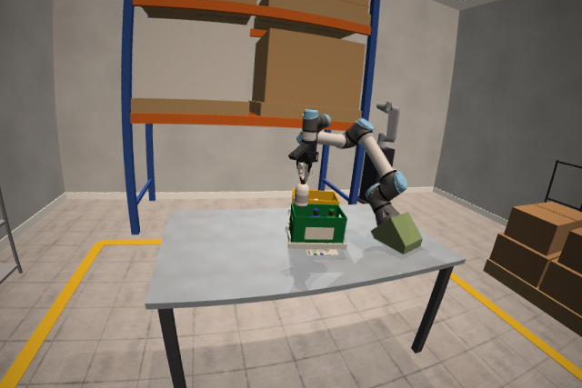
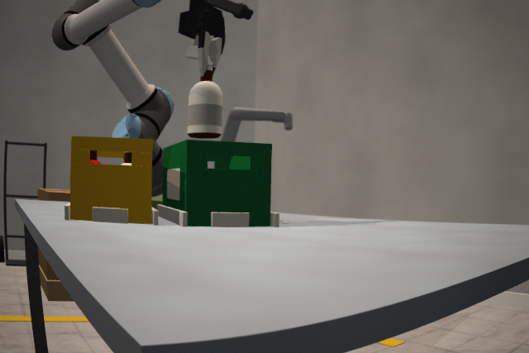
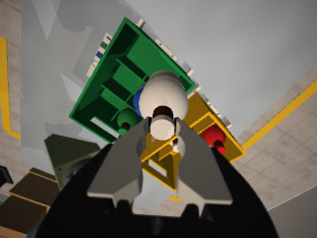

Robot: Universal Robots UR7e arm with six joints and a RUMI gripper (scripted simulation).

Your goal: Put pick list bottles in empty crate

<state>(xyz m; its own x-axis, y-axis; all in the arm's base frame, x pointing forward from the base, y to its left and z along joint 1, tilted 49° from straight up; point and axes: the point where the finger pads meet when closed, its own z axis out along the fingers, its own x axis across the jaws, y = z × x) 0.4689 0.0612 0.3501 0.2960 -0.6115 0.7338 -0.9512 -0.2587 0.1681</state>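
My gripper (image 1: 303, 178) (image 2: 207, 72) (image 3: 162, 118) is shut on the neck of a white bottle (image 1: 301, 194) (image 2: 205, 106) (image 3: 163, 94), held upright just above the green crate (image 1: 342, 229) (image 2: 228, 193) (image 3: 90, 93). In the green crate stand a blue bottle (image 1: 316, 213) (image 3: 138, 98) and a green bottle (image 1: 331, 213) (image 3: 128, 119). The yellow crate (image 1: 336, 197) (image 2: 111, 191) (image 3: 238, 150) holds a red bottle (image 2: 94, 162) (image 3: 214, 136) and a white bottle (image 2: 126, 164) (image 3: 179, 147). The pick list (image 1: 322, 252) (image 3: 98, 56) lies beside the green crate; its print is too small to read fully.
Low pale holders (image 1: 316, 245) (image 2: 230, 219) stand around the crate bases. The yellow crate is directly beside the green one. The arm's olive base block (image 1: 398, 232) (image 3: 69, 156) stands on the table (image 1: 225, 256) (image 2: 298, 272) to the right in the top view.
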